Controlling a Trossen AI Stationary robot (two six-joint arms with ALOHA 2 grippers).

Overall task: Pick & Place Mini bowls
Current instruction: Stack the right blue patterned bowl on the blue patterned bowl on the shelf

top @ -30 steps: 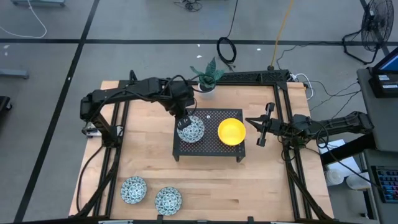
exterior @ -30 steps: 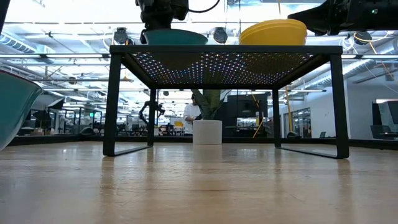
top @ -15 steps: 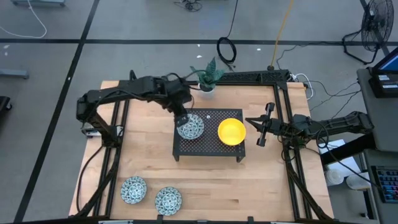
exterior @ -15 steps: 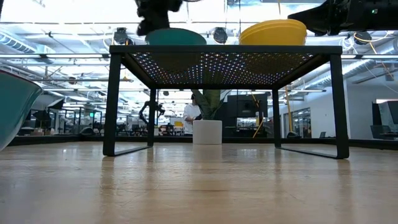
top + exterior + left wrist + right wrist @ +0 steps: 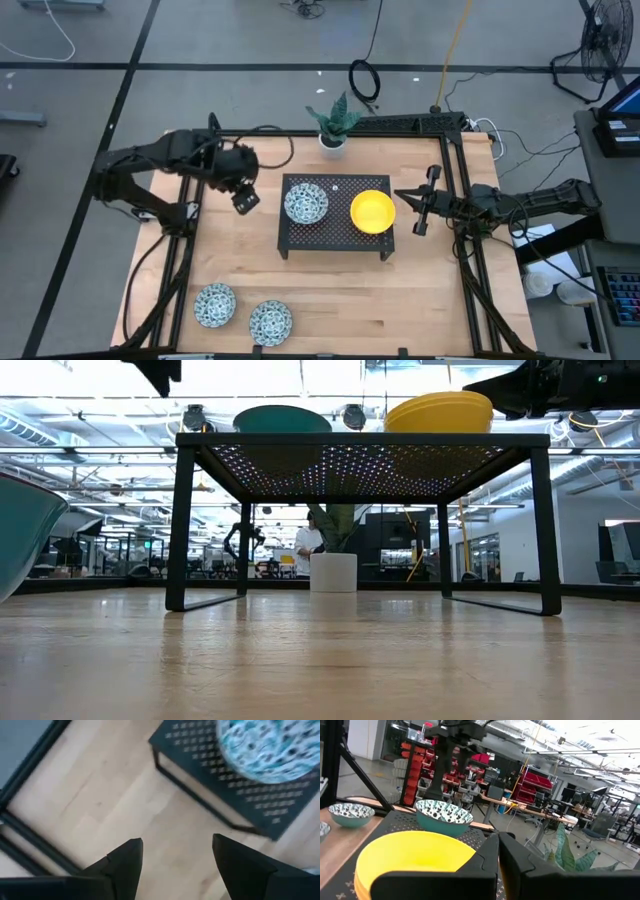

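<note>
Hovering open and empty left of the black rack, left gripper seemingly between picks, next needing a near-left patterned bowl; right gripper closed, idle.

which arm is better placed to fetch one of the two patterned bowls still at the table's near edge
Left, probably. The open left gripper hangs empty on the same side as the patterned bowls. The shut right gripper waits beside the yellow bowl, across the rack.

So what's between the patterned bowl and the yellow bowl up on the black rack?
Nothing: only bare perforated black metal rack separates the blue-green patterned bowl from the yellow bowl, seen in the high view.
</note>
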